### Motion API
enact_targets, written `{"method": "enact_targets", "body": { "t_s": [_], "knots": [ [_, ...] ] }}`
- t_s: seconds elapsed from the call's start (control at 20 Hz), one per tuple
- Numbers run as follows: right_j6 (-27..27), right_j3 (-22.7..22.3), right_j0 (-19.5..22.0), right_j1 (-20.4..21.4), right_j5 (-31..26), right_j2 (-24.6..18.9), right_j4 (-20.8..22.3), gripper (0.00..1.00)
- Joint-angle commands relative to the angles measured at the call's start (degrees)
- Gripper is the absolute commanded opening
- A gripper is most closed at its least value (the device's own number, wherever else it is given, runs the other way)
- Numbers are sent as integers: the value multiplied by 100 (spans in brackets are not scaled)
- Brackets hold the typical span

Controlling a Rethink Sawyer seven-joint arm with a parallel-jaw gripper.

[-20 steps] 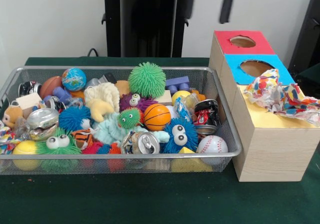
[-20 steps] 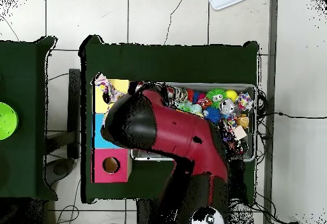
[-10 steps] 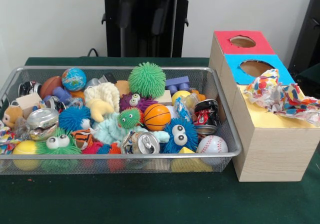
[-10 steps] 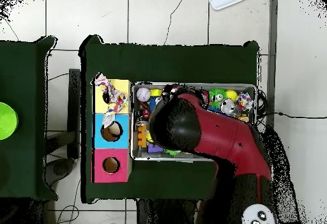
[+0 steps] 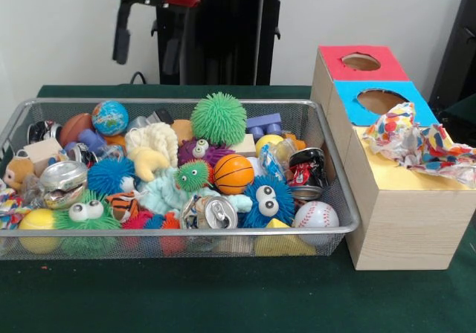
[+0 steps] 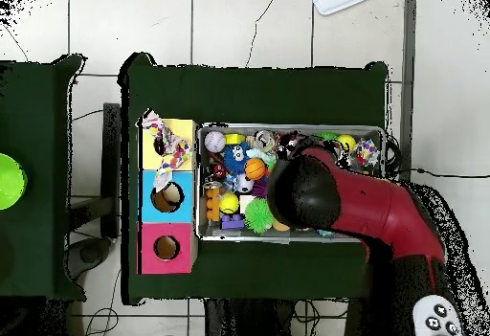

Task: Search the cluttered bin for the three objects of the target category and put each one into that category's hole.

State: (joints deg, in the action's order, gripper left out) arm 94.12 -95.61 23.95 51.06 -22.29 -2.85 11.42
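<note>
Hovering above the bin, the gripper hangs open and empty; searching is the step, and next it must descend onto a target.

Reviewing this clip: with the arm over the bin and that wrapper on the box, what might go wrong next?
1. The crumpled wrapper lies over the yellow section of the box, so its hole is hidden and a drop there may be blocked.
2. The bin is densely packed; the gripper, hanging above its left half, may snag neighbours such as the blue fuzzy toy instead of one target.
3. The baseball sits by the rim and may get knocked out.
</note>
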Motion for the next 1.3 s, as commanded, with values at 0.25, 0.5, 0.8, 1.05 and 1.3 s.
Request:
{"method": "enact_targets", "body": {
  "t_s": [0.25, 0.5, 0.8, 1.05, 1.3],
  "knots": [
    [-1266, -289, 788, -351, 128, -1354, 1124, 100],
    [-1182, -135, 1026, -506, 156, -1580, 1569, 100],
    [-1087, 131, 1196, -763, 224, -1700, 2114, 100],
    [-1092, 262, 1450, -971, 343, -1951, 2495, 100],
    [-1341, 398, 1845, -1080, 92, -2408, 2659, 100]
  ]
}}
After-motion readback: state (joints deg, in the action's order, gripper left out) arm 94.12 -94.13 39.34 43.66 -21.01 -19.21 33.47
